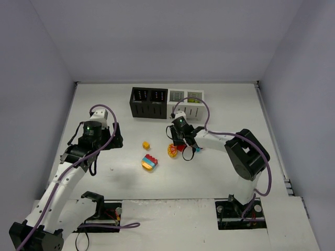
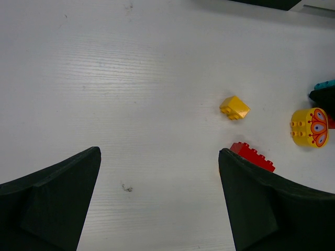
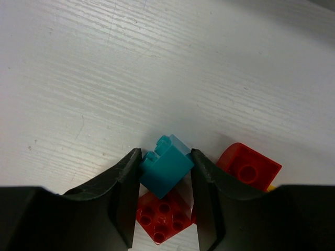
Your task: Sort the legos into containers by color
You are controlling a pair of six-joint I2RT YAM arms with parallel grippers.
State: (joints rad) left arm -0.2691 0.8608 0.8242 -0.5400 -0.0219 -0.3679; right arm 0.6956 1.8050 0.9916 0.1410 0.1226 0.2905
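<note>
Right now my right tool point(image 3: 166, 152) is clamped on a teal brick point(image 3: 166, 170), both fingers pressed flat against its sides, low over the desk point(image 1: 131, 180). Through the right wrist camera, a red brick point(image 3: 163, 215) sits at 6 o'clock from the teal one, partly beneath it. A rounded red piece point(image 3: 249, 165) lies at about 3 o'clock, just beside the finger on that side. I cannot tell whether the teal and red bricks are stuck together.

From overhead, that tool is near the desk's middle, at roughly 6 o'clock from the containers point(image 1: 167, 103). They stand in a row at the desk's 12 o'clock end, black pair toward 9 o'clock, white pair toward 3. A round yellow piece point(image 1: 172, 150) with a printed face lies just beside the tool at about 7 o'clock. A small yellow brick point(image 1: 146, 145) lies farther out at about 9 o'clock, and a multicolour clump point(image 1: 149, 162) at about 8 o'clock.

My left tool point(image 2: 158, 151) hangs wide open over bare desk, holding nothing, with the yellow brick at its 3 o'clock.
</note>
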